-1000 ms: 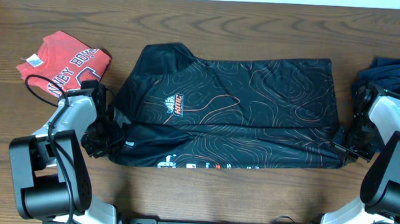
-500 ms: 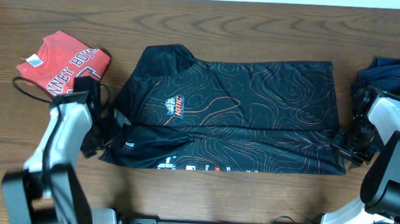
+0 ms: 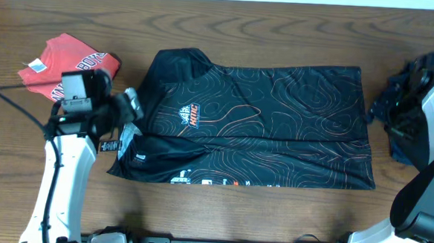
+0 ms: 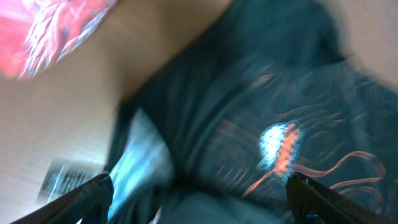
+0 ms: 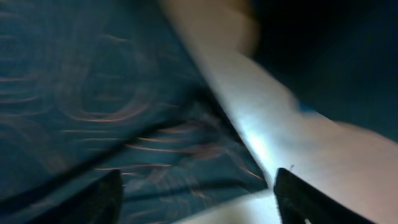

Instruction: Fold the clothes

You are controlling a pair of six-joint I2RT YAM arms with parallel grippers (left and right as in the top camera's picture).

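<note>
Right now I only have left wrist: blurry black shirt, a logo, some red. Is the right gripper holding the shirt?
Observer: No. The right gripper is open and empty, at the black shirt's right edge.
Operator: What's past it?
Observer: A dark navy garment, apart from the shirt, bare table between.
Operator: Shirt shape?
Observer: Flat, a wide rectangle, one crease running lengthwise.

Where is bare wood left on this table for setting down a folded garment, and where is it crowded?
Free: the far strip of table behind the black jersey, and the near strip in front of it. Crowded: the left end, with the red tee and left arm, and the right end, with the navy garment.
</note>
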